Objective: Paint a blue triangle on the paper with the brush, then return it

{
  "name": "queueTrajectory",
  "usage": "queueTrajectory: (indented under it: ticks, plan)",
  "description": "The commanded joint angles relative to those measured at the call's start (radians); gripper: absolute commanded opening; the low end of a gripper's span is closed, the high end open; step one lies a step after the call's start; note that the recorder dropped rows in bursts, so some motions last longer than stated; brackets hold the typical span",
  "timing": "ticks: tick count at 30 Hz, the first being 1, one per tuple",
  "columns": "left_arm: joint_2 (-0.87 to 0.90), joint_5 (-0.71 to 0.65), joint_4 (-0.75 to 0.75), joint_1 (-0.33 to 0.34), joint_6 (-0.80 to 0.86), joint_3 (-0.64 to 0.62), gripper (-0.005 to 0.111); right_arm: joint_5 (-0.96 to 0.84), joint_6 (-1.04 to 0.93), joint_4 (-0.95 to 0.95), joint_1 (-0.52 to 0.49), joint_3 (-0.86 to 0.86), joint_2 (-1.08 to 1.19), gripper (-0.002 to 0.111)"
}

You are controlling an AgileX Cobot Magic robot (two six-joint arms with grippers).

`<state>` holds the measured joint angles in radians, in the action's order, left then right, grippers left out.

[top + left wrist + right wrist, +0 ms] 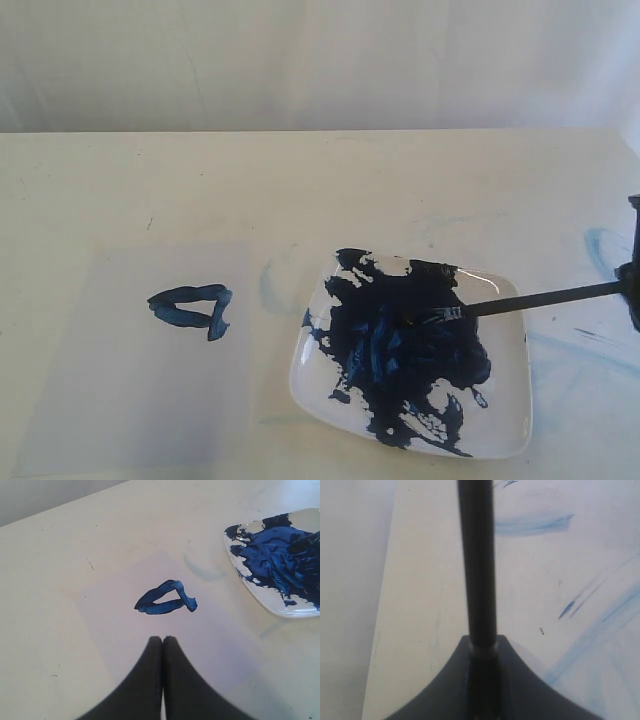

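Lying leftmost: the paper (100, 400), flat near the near left corner of the table (300, 180).
Blue triangle (185, 317): thick, dark, lopsided outline on the paper's far right part.
Left gripper (162, 639): fingers pressed together with nothing between them, held high, away from the paper.
Smears (268, 290): faint light blue, between paper and plate and by the table's right edge.
Plate (515, 400): white square at the near edge, right of the paper, mostly under dark-blue paint (400, 350).
Brush (540, 299): bristles in the paint, black handle crossing the plate's right rim.
Right gripper (483, 642): at the table's right edge, pinching the handle's end.
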<state>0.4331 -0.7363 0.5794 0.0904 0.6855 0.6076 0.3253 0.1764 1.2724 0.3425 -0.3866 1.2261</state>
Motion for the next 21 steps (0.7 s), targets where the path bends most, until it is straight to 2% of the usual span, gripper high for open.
queueTrajectory:
  ticks: [1,9,21]
  plan:
    - [-0.007,-0.011,0.020,0.001,0.001,-0.006,0.000,0.048,0.287,-0.244,-0.005,-0.022,0.084,0.000]
    - [-0.007,0.008,0.051,0.001,0.004,-0.042,0.000,0.090,0.593,-0.550,-0.005,-0.048,0.221,0.000]
    - [-0.007,0.012,0.051,0.001,0.010,-0.042,0.000,0.125,0.615,-0.569,-0.005,-0.048,0.264,0.000]
